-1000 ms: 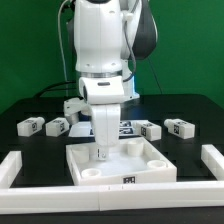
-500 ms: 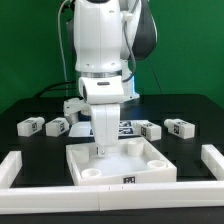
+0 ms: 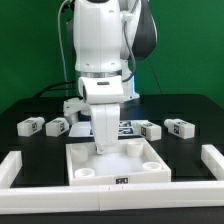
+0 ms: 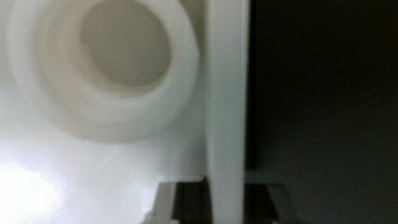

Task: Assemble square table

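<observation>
One light, stiff, slick plastic top (image 3: 150, 178), likely best held by its thin rim (image 4: 228, 100), where the gripper (image 3: 103, 150) looks clamped.

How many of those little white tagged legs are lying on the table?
4, by the exterior view: far-left leg, inner-left leg, inner-right leg, far-right leg, all behind the tabletop. The arm may hide others.

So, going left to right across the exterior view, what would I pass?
Left barrier strip → first leg → second leg → square tabletop → third leg → fourth leg → right barrier strip.
</observation>
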Tool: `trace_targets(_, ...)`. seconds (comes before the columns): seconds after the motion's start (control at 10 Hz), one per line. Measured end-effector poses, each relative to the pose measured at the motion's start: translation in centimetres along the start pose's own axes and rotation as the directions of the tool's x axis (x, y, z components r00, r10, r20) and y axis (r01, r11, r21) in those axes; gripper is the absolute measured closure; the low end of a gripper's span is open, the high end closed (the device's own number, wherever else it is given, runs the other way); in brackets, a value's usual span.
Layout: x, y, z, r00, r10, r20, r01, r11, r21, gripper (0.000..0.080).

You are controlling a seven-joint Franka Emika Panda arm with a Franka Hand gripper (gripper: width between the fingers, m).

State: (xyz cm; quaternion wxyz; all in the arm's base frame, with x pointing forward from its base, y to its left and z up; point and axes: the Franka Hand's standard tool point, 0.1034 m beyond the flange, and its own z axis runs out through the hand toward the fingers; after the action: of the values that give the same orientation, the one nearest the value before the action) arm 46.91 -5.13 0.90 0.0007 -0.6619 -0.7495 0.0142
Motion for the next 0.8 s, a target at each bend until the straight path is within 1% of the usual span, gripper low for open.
trace_targets(0.3, 0.0, 0.0, 0.0, 1.0, 0.0, 0.0, 0.0, 1.0, 0.0, 0.0743)
trace_targets(0.4, 0.3, 0.1, 0.0, 1.0, 0.008, -0.001, -0.008, 1.0, -0.001, 0.0742)
trace_targets(0.5, 1.9, 0.5, -0.1, 0.997, 0.073, -0.007, -0.073, 0.997, -0.004, 0.0742)
trace_targets(0.6, 4.0, 1.3, -0.2, 0.996, 0.093, -0.014, -0.093, 0.996, -0.004, 0.0742)
trace_targets(0.7, 5.9, 2.6, -0.2, 0.993, 0.12, -0.019, -0.12, 0.993, -0.002, 0.0742)
trace_targets(0.8, 7.7, 3.5, -0.2, 0.988, 0.151, -0.022, -0.151, 0.989, 0.003, 0.0742)
